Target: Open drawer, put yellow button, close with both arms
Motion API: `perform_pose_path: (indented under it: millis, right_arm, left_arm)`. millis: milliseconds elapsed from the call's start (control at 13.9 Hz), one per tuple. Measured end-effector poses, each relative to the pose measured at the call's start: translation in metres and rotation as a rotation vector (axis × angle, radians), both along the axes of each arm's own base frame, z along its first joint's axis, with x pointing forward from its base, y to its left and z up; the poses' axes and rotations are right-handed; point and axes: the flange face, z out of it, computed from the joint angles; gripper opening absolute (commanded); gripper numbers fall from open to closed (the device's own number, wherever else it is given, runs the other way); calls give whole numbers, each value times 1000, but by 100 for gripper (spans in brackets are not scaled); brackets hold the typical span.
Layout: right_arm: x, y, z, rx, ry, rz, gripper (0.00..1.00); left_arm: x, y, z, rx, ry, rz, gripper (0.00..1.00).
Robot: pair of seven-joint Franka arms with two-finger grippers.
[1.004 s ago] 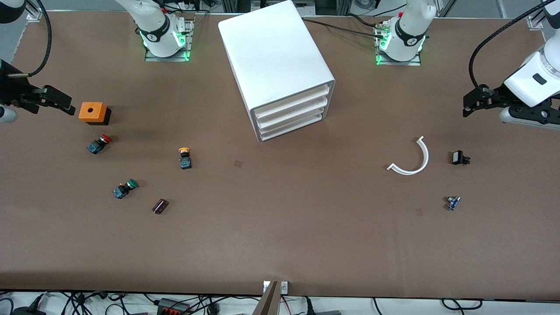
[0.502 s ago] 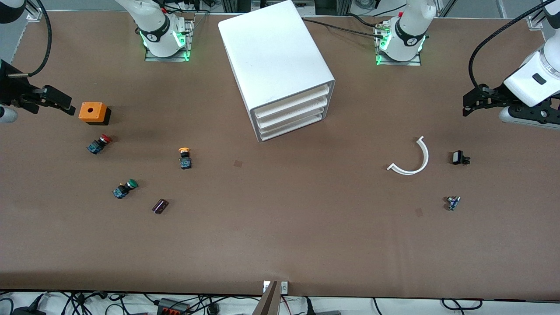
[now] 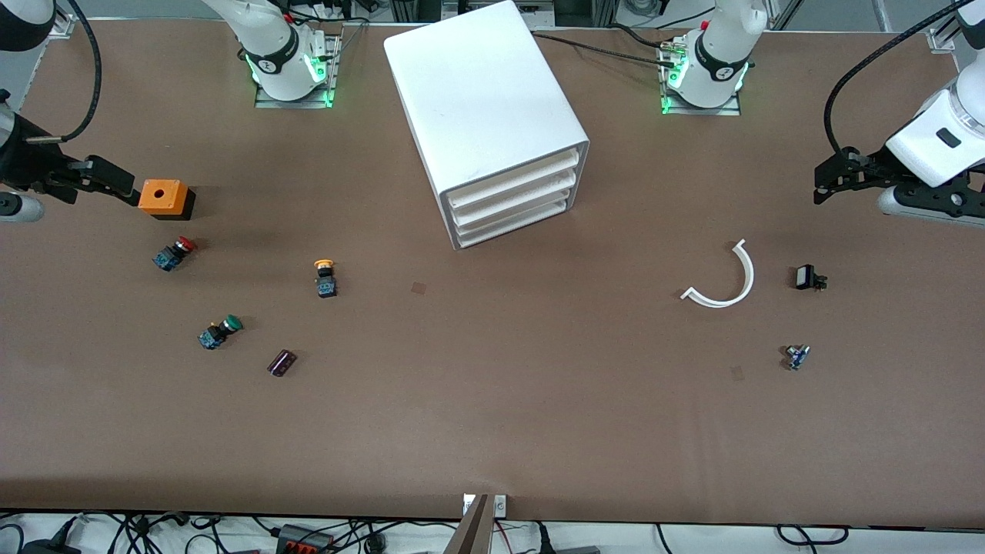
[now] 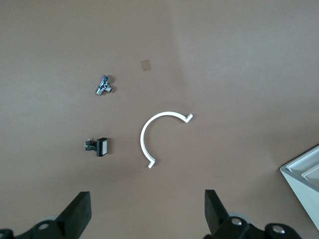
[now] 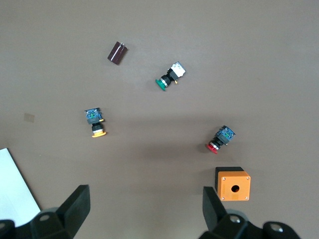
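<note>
Broadly, the brown bench (image 3: 492,400) carries a boxy white cabinet (image 3: 481,108) at its middle, between the two arm bases, with its three shallow drawers stacked and all pushed in; the top drawer (image 3: 514,183) sits flush with the other two. Both arms hang out at the ends of the bench. The left hand (image 3: 827,185) hovers over bare bench at the left arm's end, its fingers (image 4: 75,216) spread wide and released, holding nothing. The right hand (image 3: 115,183) hovers at the right arm's end just beside an orange box (image 3: 163,198) with a hole in its top, fingers (image 5: 75,206) likewise spread and empty. A white curved strip (image 3: 727,281) lies toward the left arm's end, with a small black part (image 3: 808,278) beside it and a small metal fitting (image 3: 797,356) nearer the front camera. The yellow button (image 3: 325,277) lies on the bench toward the right arm's end, nearer the front camera than the cabinet and well apart from both hands. A red button (image 3: 174,253) lies near the orange box, a green button (image 3: 220,332) nearer the camera, and a small dark cylinder (image 3: 282,362) just beside that.
</note>
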Motion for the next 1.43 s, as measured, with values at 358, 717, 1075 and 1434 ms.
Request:
perform_pose_path:
  millis: [358,717,1075,1434]
  right_arm:
    - [8,2,-20,0,35,3,100]
    - [23,18,-59,-1,88,31,100]
    - [44,62,-133,-9,177,103,100]
    - [60,93,-212,-19,230,151,100]
  left_arm:
    - [-8,-10,-24,-5,149,-15,100]
    - [-20,-52,-52,-74,324,-78,100]
    - [-10,-107,-97,-347,454,-103,100]
    - [22,-142,-169,-718,450,-246,100]
